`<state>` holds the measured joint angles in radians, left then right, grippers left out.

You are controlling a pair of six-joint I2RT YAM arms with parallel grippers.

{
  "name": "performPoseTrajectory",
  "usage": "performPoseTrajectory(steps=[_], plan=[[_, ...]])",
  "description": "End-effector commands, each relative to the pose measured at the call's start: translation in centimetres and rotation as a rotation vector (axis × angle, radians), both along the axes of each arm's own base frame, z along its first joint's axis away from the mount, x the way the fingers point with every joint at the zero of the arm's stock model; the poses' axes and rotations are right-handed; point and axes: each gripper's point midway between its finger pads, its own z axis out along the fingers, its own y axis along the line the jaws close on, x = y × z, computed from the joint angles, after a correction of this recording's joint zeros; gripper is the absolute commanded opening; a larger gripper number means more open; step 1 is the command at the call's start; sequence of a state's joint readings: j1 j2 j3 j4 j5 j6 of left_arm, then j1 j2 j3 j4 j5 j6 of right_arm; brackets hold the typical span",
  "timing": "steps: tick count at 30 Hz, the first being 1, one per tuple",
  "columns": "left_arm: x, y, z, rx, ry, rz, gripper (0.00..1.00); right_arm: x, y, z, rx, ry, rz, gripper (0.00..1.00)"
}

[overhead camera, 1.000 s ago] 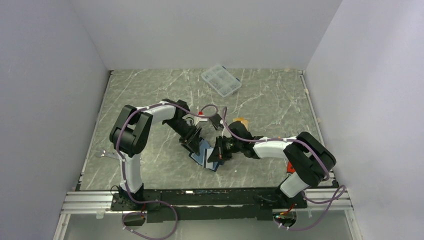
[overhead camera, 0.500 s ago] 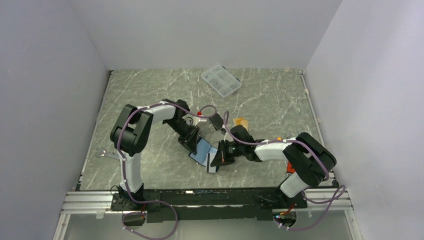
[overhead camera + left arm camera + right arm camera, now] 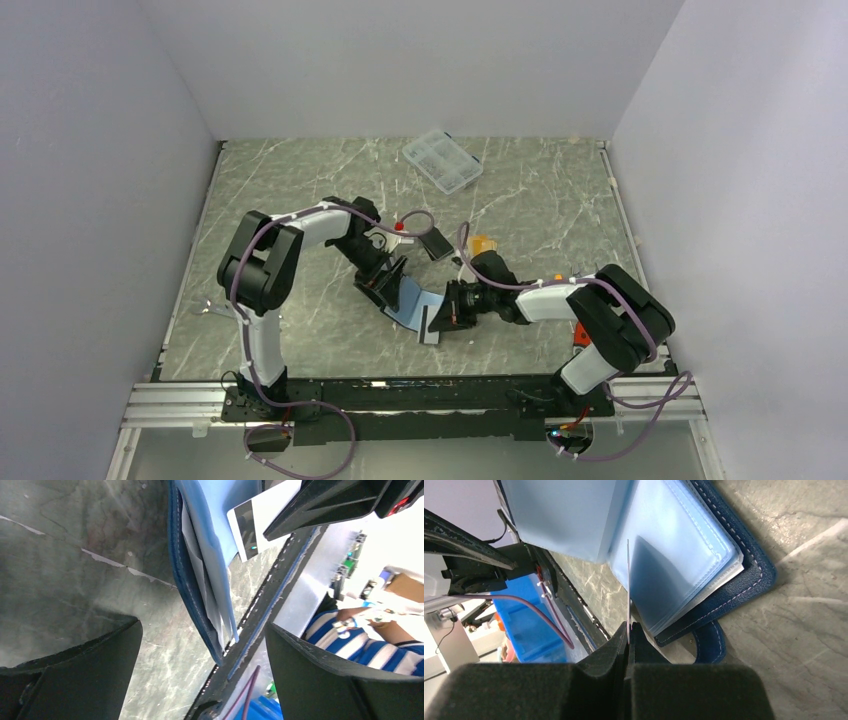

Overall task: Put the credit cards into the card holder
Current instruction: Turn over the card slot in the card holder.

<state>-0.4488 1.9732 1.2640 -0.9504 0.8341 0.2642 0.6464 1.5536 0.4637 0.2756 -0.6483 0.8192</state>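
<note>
The right gripper (image 3: pixel 628 630) is pinched tight on one thin credit card (image 3: pixel 628 580). The card sticks straight out from its fingertips and reaches the light blue pages of the card holder (image 3: pixel 729 585), which lies open just ahead. The left gripper (image 3: pixel 205 627) is spread wide and holds nothing, and the card holder's dark blue edge sits in the gap between its fingers.

The left arm (image 3: pixel 262 275) and right arm (image 3: pixel 620 320) are black with white parts. Thin purple cables (image 3: pixel 418 213) loop along them. A small red bit (image 3: pixel 400 226) shows near the middle.
</note>
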Motion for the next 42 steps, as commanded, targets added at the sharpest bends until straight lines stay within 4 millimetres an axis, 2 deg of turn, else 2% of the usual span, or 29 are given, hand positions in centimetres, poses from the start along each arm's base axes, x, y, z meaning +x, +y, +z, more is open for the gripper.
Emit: performPoseTrajectory(steps=[1,3,10,16,21,25,27,30,32,34,35,36,37,38,39,42], plan=[[1.4,0.1,1.7,-0.049,-0.183,-0.071,1.00,0.7,-0.1,0.8,0.021,-0.038,-0.016,0.00],[1.6,0.2,2.1,-0.049,-0.218,-0.072,0.99,1.1,0.1,1.5,0.031,-0.052,-0.018,0.00],[1.9,0.8,1.7,-0.007,-0.263,-0.058,0.99,3.8,2.1,4.3,0.088,-0.110,-0.031,0.00],[2.0,1.1,4.9,-0.061,-0.352,-0.068,0.99,4.9,4.3,5.1,0.119,-0.117,-0.021,0.00],[3.7,3.0,10.0,-0.025,-0.573,-0.052,0.99,4.7,4.7,3.2,0.082,-0.096,-0.016,0.00],[5.4,6.0,15.1,0.054,-0.749,0.046,0.99,3.7,4.1,0.8,0.040,-0.059,-0.015,0.00],[5.5,7.7,15.9,0.069,-0.746,0.085,0.99,3.4,3.8,0.0,0.028,-0.053,-0.022,0.00],[4.2,8.4,16.0,0.087,-0.671,0.009,0.99,3.0,3.6,-0.7,0.011,-0.048,-0.023,0.00],[4.4,8.6,16.4,0.094,-0.750,0.009,0.99,2.9,3.5,-1.0,0.007,-0.045,-0.026,0.00],[5.4,8.2,17.2,0.083,-0.915,0.020,0.99,2.7,3.4,-1.1,0.004,-0.042,-0.026,0.00],[5.5,7.9,16.8,0.083,-0.982,0.020,0.93,2.6,3.3,-1.0,0.006,-0.043,-0.024,0.00],[5.5,7.1,16.7,0.077,-1.047,0.008,0.79,2.5,3.3,-0.8,0.008,-0.046,-0.020,0.00],[5.4,6.5,16.3,0.090,-1.092,-0.018,0.58,2.4,3.1,-0.7,0.003,-0.049,-0.018,0.00],[5.2,5.7,15.8,0.106,-1.116,-0.042,0.44,2.4,3.0,-0.5,-0.002,-0.053,-0.017,0.00],[5.0,5.0,15.1,0.125,-1.125,-0.063,0.37,2.4,2.9,-0.1,-0.003,-0.063,-0.017,0.00],[4.5,2.9,12.8,0.143,-1.076,-0.119,0.32,2.5,2.6,1.3,-0.002,-0.095,-0.022,0.00]])
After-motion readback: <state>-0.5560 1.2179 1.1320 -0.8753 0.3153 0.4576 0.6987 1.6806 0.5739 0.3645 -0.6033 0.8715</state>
